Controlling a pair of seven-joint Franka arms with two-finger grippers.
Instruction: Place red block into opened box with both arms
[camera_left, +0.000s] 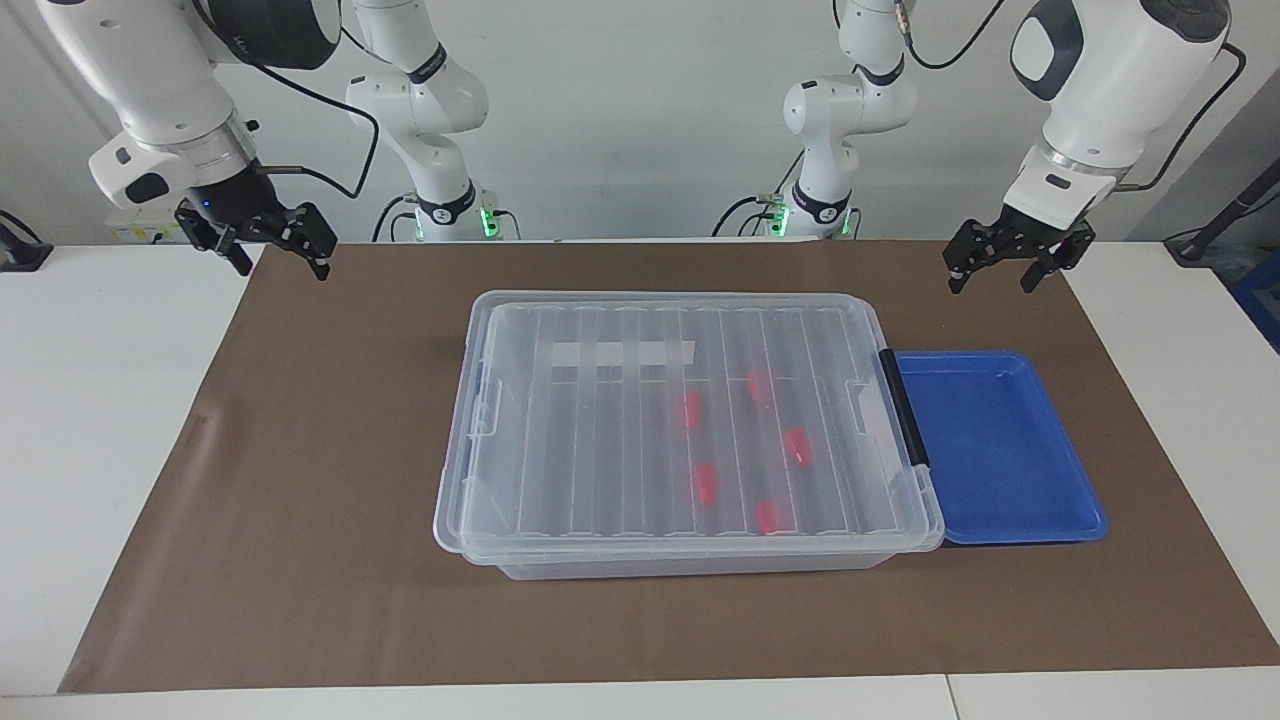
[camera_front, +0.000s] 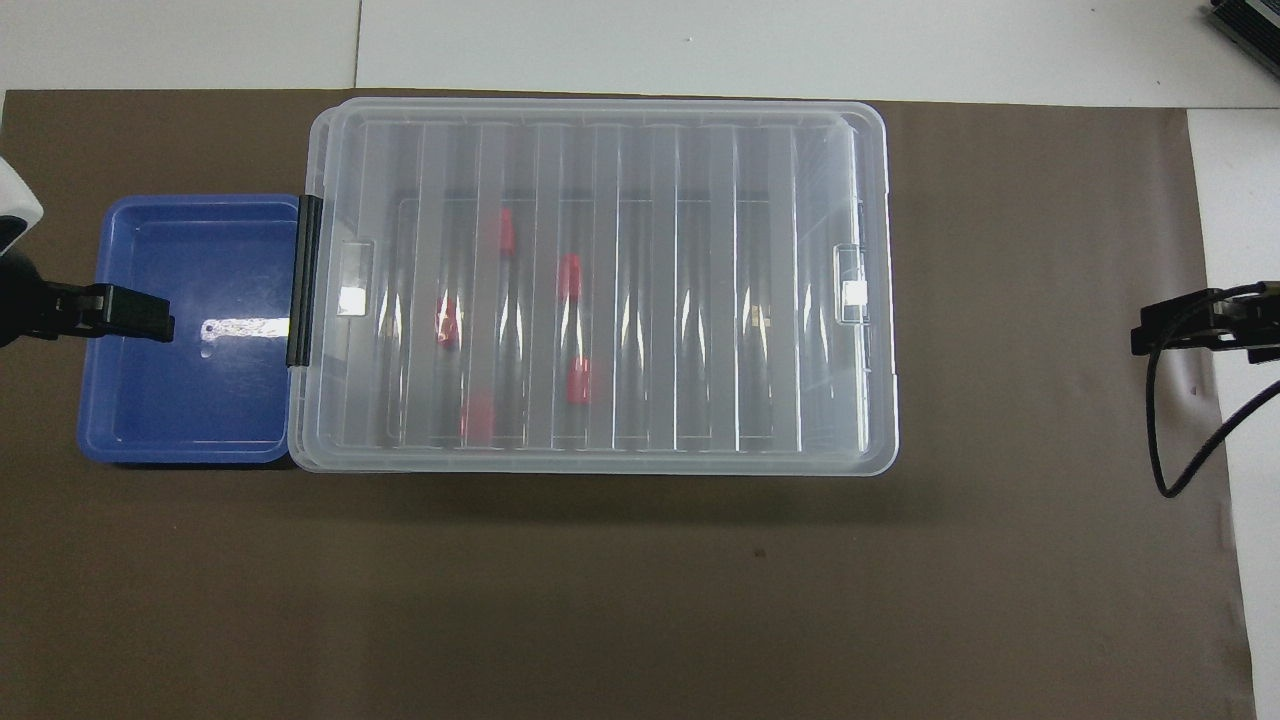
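A brown mat (camera_left: 300, 480) covers the middle of a white table (camera_left: 100, 420). On the mat sits the clear box (camera_left: 560, 560), its ribbed lid (camera_left: 600, 440) on top. Five red blocks lie inside under the lid, toward the left arm's end. A shallow blue tray (camera_left: 1000, 450) touches the box's black handle (camera_left: 905, 408). The left gripper (camera_left: 1008, 268) hangs above the mat near the tray, fingers apart and empty. The right gripper (camera_left: 270, 250) hangs above the mat's edge at the right arm's end, fingers also apart, holding nothing.
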